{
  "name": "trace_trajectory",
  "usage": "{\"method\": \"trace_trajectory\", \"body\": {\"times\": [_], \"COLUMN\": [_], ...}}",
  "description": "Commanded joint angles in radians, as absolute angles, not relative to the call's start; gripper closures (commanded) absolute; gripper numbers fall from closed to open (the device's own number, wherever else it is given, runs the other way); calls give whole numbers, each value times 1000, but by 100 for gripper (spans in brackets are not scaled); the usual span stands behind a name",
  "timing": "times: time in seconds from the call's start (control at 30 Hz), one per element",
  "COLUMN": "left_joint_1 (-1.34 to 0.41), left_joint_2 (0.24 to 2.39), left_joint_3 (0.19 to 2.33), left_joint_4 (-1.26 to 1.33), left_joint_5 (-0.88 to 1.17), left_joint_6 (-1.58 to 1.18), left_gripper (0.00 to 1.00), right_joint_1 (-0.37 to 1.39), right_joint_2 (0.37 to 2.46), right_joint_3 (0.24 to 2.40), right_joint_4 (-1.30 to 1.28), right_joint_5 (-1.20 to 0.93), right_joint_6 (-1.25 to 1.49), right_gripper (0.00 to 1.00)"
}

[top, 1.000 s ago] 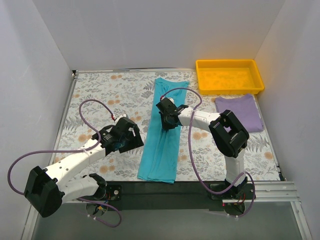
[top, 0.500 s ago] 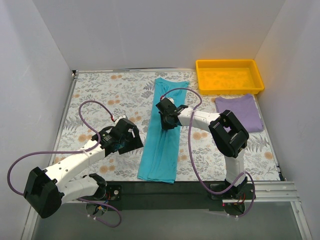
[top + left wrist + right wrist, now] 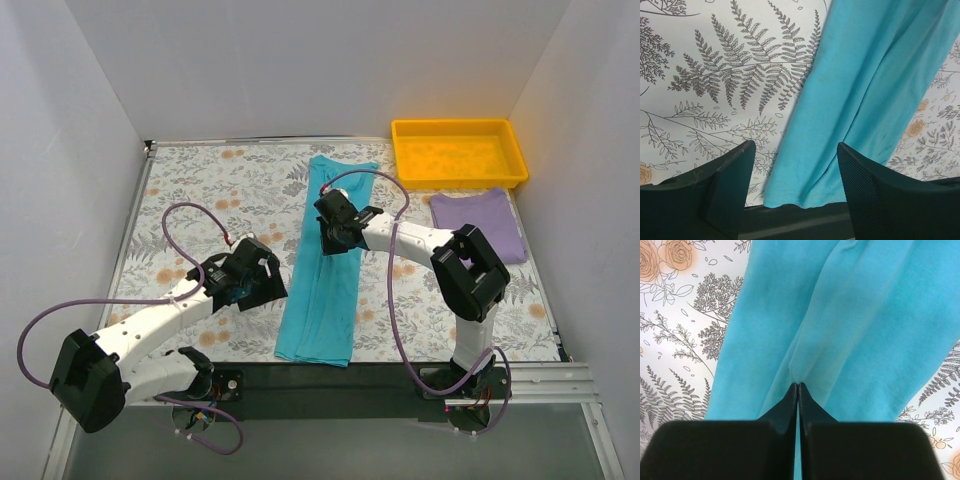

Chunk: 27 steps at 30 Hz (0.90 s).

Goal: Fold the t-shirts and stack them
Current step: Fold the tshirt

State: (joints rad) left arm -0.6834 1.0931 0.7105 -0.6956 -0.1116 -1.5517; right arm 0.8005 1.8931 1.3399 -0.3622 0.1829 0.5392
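Note:
The teal t-shirt (image 3: pixel 325 295) lies folded into a long narrow strip down the middle of the table. My right gripper (image 3: pixel 337 238) is over its middle and is shut, pinching a raised ridge of the teal cloth (image 3: pixel 880 340) at its tips (image 3: pixel 798 385). My left gripper (image 3: pixel 268 287) is open beside the strip's left edge, near its front end; the teal hem (image 3: pixel 865 90) shows between its jaws (image 3: pixel 794 150). The lavender t-shirt (image 3: pixel 480 225) lies folded flat at the right.
A yellow plastic tray (image 3: pixel 458 125) stands at the back right, just behind the lavender shirt. The table has a floral cover (image 3: pixel 220 190). White walls close in left, right and back. A black strip (image 3: pixel 330 380) runs along the near edge.
My right gripper has shifted slightly toward the far side on the teal shirt, and has just shut. My left gripper has hardly moved.

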Motion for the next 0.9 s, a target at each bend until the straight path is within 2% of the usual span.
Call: {"method": "trace_trajectory", "body": {"times": [0.0,0.1,0.13,0.23,0.33,0.47,0.57,0.7,0.87], "left_joint_1": [-681,-681,-681,-681,-681,-681,-683,-690,-703], "left_joint_2": [1104,1114,1117,1131,1143,1157,1180,1215,1288], "left_joint_3": [704,700,698,693,692,698,706,712,727], "left_joint_4": [-670,-658,-655,-637,-614,-577,-552,-503,-468], "left_joint_5": [-91,-81,-69,-39,-2,49,74,120,138], "left_joint_6": [-1548,-1546,-1546,-1537,-1536,-1528,-1517,-1513,-1509], "left_gripper": [38,38,38,38,38,39,42,51,53], "right_joint_1": [807,805,805,807,811,811,811,811,801], "right_joint_2": [1867,1881,1881,1881,1864,1821,1819,1839,1870], "right_joint_3": [1339,1338,1336,1348,1351,1327,1307,1287,1258], "right_joint_4": [-344,-344,-342,-342,-344,-344,-344,-337,-311], "right_joint_5": [149,144,144,112,121,144,127,121,132], "right_joint_6": [523,519,522,508,488,491,502,522,528], "right_gripper": [99,99,89,75,71,71,71,72,73]}}
